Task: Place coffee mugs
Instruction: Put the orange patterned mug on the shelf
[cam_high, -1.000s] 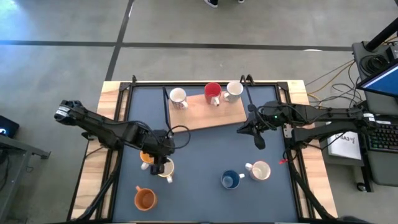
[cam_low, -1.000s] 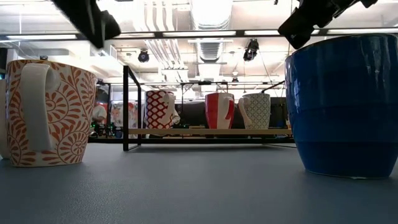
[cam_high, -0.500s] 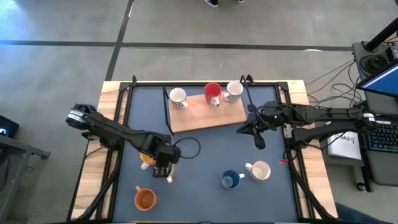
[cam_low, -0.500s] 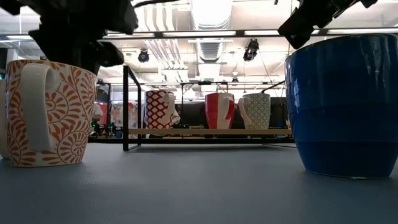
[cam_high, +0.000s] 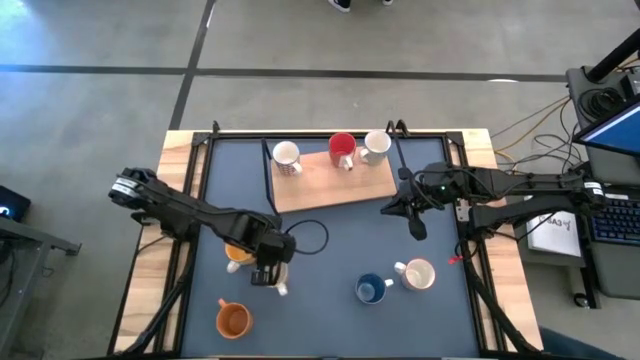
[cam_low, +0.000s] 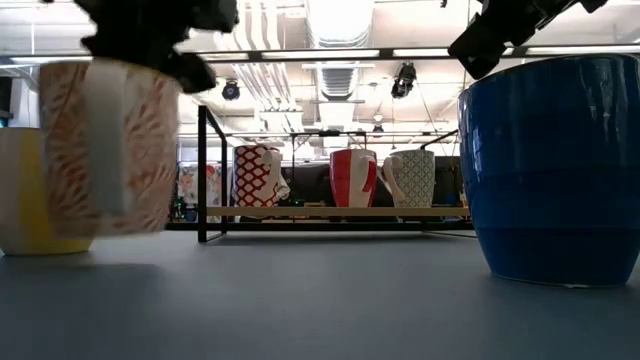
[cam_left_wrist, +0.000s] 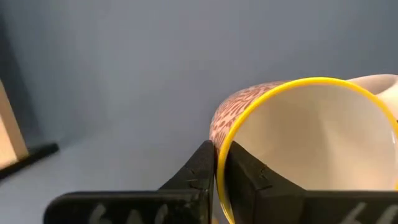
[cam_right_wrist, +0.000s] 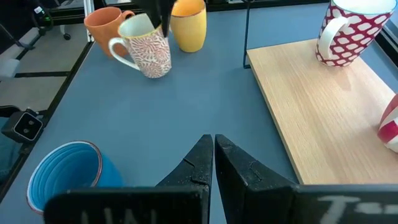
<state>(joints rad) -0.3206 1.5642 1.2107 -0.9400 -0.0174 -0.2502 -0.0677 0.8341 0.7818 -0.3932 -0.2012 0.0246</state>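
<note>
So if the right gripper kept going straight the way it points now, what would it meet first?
Probably bare table; the shut right gripper aims roughly toward the patterned mug that the left gripper grips, though depth is unclear.

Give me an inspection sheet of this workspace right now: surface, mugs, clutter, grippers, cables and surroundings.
Surface: blue mat on a wood-edged table, with a wooden board at the far side.
Job's things: three mugs on the board: red-checked mug, red mug, grey-patterned mug. On the mat: blue mug, cream mug, orange mug, yellow mug. The orange-patterned mug is tilted and lifted.
Clutter: nothing seen.
Grippers: left gripper shut on the orange-patterned mug's rim; right gripper shut, empty, over the mat beside the board.
Cables: a black loop by the left wrist; more cables off the table's right.
Surroundings: concrete floor, desk with keyboard at right.
</note>
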